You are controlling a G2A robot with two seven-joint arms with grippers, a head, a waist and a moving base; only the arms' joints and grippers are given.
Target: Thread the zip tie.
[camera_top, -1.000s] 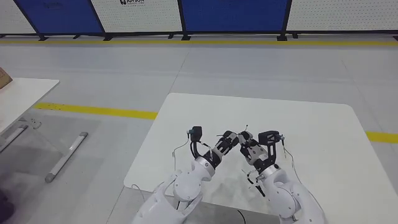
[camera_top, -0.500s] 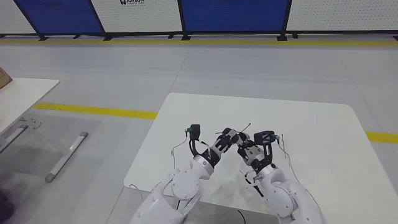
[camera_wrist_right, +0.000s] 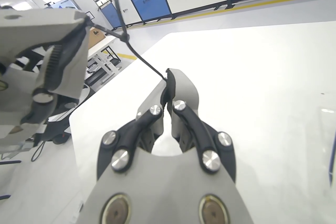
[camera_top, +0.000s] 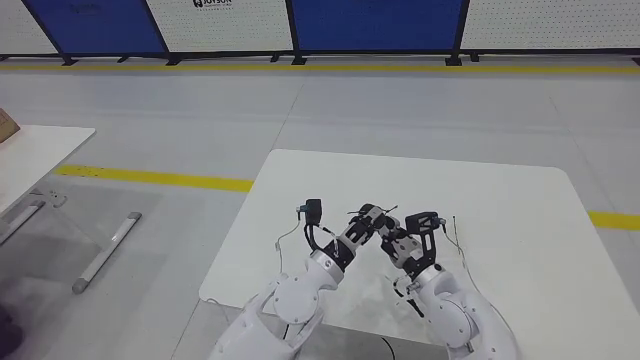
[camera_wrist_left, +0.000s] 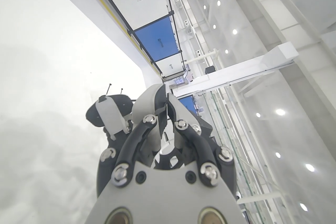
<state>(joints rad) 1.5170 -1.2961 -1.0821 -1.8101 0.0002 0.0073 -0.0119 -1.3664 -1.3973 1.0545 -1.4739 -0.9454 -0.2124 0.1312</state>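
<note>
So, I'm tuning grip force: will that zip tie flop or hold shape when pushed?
Probably springy, not floppy: the zip tie spans unsupported between the right gripper and left gripper. Likely light, being thin; may buckle when pushed.

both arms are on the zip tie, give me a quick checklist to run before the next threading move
1. Right gripper hold on the zip tie: ok, jaws shut on the strap.
2. Left gripper hold: ok, jaws shut on a thin strand of the tie.
3. Tail entered in the head: cannot tell. Two strands cross between the grippers, but whether one passes through the other is unclear.
4. Tie clear of the table: ok, it is held up in the air.
5. Grippers apart: ok, close together but not touching in the right wrist view.
</note>
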